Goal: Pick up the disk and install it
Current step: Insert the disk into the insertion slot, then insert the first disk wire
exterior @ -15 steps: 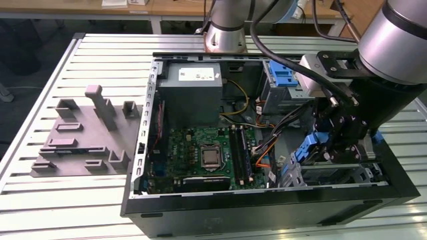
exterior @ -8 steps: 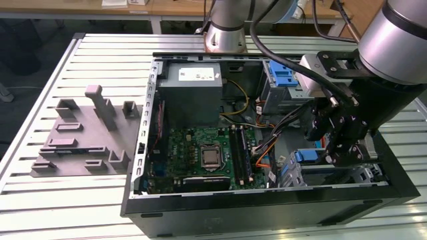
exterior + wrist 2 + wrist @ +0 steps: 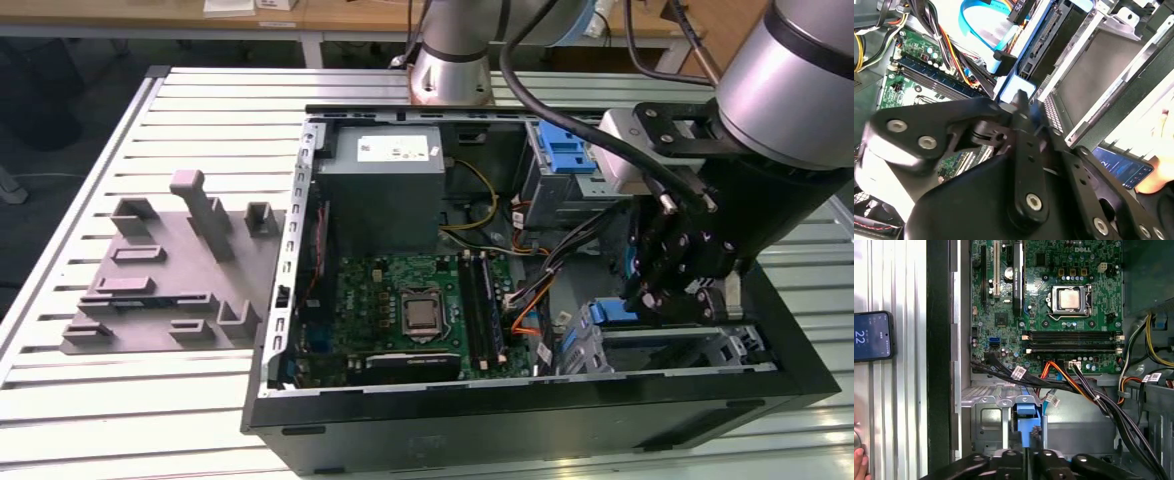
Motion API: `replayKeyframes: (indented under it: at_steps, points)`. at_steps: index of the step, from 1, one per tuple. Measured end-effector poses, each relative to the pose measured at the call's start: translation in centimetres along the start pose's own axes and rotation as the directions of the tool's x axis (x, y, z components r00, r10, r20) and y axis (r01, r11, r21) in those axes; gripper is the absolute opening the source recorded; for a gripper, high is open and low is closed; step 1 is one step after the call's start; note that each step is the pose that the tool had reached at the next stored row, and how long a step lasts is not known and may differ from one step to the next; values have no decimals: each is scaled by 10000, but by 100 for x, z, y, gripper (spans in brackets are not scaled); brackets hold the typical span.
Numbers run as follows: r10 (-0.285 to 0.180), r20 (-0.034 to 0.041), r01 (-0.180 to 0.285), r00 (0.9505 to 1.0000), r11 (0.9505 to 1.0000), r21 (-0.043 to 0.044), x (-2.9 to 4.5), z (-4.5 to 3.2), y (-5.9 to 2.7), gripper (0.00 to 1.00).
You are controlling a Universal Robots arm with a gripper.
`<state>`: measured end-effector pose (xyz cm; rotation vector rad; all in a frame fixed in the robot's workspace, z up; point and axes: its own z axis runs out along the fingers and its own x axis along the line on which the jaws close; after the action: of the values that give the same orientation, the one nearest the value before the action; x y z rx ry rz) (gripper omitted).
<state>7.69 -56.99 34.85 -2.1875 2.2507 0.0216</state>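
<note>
Disk (image 3: 1026,427) apparently sits edge-on in the cage, between pincer (image 3: 1026,456) fingers.

green motherboard (image 3: 1054,305), blue disk carrier (image 3: 1026,425), black pincer (image 3: 681,290), orange cables (image 3: 1066,375)

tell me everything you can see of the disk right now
Little of the disk shows: a blue plastic carrier edge with a slim dark body beside it, standing on edge in the grey metal drive cage at the case's corner. In the exterior view its blue end peeks out beside the gripper. The gripper's black fingers sit right at it, though actual contact is hidden. The label cannot be seen.
</note>
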Motion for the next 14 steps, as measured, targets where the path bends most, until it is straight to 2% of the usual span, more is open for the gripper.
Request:
replayKeyframes:
  at_steps: [1,2,4,14]
  points:
    - [0,0,0,10000,10000,0,0,0,0,19]
    - [0,1,0,10000,10000,0,0,1,0,19]
    - [0,0,0,10000,10000,0,0,1,0,11]
    - [0,0,0,10000,10000,0,0,30,0,11]
